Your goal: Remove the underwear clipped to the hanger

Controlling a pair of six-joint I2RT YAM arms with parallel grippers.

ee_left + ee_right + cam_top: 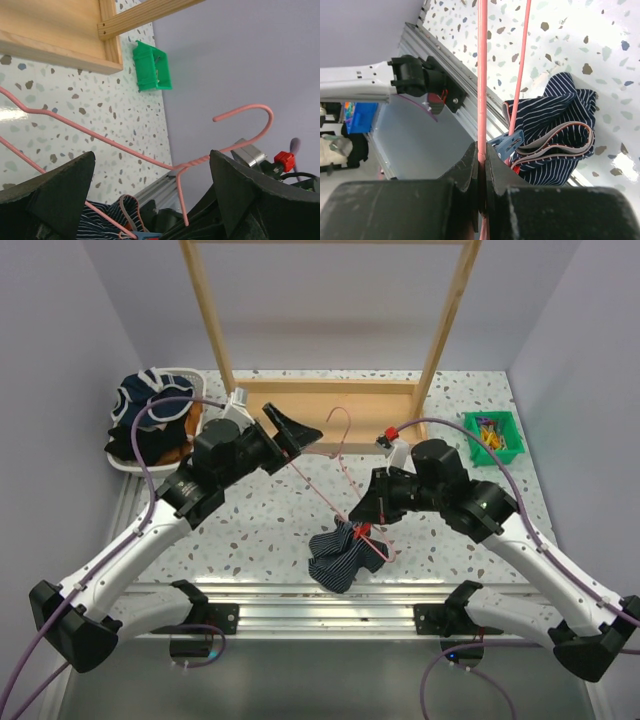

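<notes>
The hanger [340, 475] is thin pink wire, held tilted above the table, its hook [255, 114] pointing up toward the wooden frame. My right gripper [360, 510] is shut on one wire of it [482, 75], just above the clips. The underwear [345, 555], navy with thin pinstripes, hangs bunched from the hanger's low end. A blue clip [507, 145] and a small red clip [362, 531] hold the cloth [560, 130] there. My left gripper [300, 432] is open near the hook. The hanger's twisted neck [200, 161] lies between its wide-apart fingers without touching them.
A big wooden frame [330, 390] stands at the back. A green bin [492, 435] of clips sits back right. A white basket [195, 420] of dark clothes sits back left. An aluminium rail [320, 600] runs along the near table edge under the underwear.
</notes>
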